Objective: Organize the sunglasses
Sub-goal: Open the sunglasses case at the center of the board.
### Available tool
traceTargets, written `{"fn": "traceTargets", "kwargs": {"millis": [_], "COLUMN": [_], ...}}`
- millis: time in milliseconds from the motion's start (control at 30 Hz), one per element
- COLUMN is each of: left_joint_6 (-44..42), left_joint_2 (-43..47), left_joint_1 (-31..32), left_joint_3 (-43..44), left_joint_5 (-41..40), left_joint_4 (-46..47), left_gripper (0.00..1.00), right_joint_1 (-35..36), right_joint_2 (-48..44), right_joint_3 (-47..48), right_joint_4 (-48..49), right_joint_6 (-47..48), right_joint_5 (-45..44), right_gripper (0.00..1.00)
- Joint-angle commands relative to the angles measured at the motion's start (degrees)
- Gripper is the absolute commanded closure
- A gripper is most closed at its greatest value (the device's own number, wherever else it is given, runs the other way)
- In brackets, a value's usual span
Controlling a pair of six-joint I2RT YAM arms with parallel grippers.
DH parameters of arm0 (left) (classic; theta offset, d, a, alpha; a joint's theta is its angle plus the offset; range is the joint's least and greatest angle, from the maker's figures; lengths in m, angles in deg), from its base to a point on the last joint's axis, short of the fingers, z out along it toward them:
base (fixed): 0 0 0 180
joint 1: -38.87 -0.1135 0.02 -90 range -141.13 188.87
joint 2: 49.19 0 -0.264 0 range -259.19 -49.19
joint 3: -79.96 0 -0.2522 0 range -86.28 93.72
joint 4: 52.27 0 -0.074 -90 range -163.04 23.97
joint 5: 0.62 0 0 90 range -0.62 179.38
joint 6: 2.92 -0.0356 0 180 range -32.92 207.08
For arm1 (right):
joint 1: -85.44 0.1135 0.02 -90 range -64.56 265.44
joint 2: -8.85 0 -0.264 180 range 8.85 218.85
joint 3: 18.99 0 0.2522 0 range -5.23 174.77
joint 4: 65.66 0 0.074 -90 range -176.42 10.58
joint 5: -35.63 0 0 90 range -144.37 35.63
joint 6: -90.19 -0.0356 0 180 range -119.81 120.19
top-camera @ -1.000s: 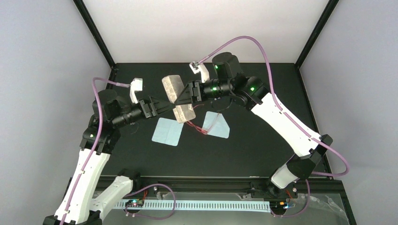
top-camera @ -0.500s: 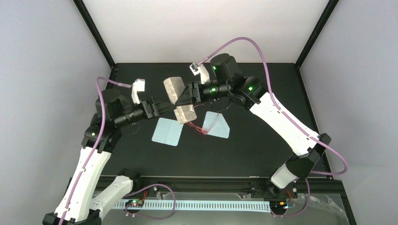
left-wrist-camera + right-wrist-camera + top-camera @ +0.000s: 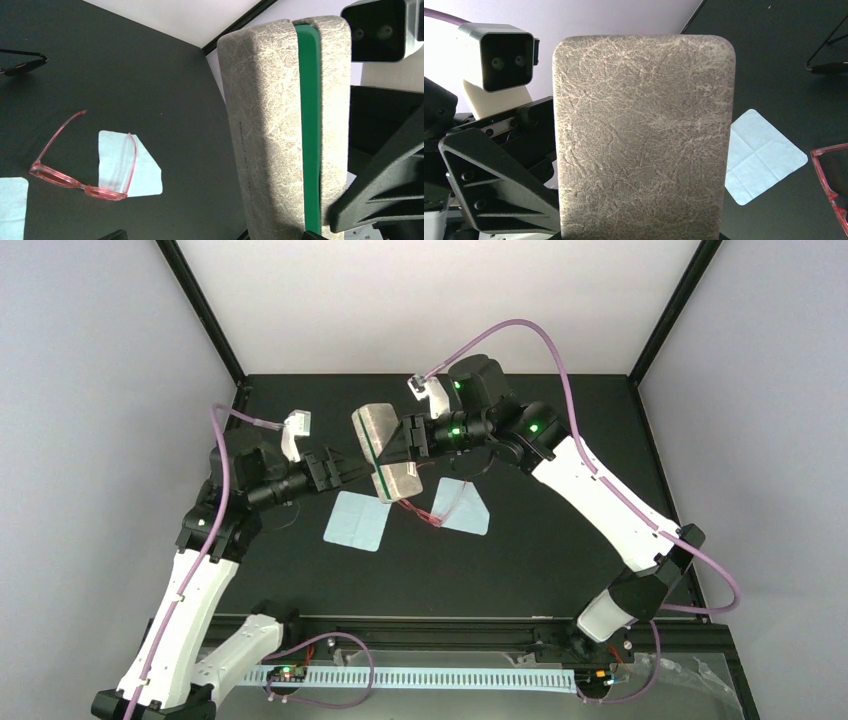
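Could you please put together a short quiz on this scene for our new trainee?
1. True or false: the glasses case lies flat on the table.
2. Where are the sunglasses? A: inside the case. B: on the table, arms unfolded, one arm across a pale blue cloth. C: folded on top of the case.
3. What colour shows along the case's open edge?
Key: 1 false, the right gripper holds it in the air; 2 B; 3 green.
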Motion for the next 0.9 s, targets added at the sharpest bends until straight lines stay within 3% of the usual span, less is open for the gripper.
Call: {"fn": "traceTargets", "kwargs": {"millis": [0,867], "left_joint_6": [-2.96,-5.42], "left_joint_2": [-2.5,-4.27], "left_joint_1": [-0.05,-0.05], "left_joint_3": [-1.24,-1.29], "left_joint_5": [-8.0,-13.05], "left_joint_4": [-7.36,-10.86], "left_gripper": [0.09,0.1], "right_joint_1": [0.89,0.23], "right_joint_2": [-3.08,-4.28], "right_joint_3": [1.82,2.62], "right_joint_4": [6.58,8.27], "right_joint_6": [-1.98,-6.1], "right_joint_5": [7.13,9.41], "right_gripper": [0.84,0.87]}}
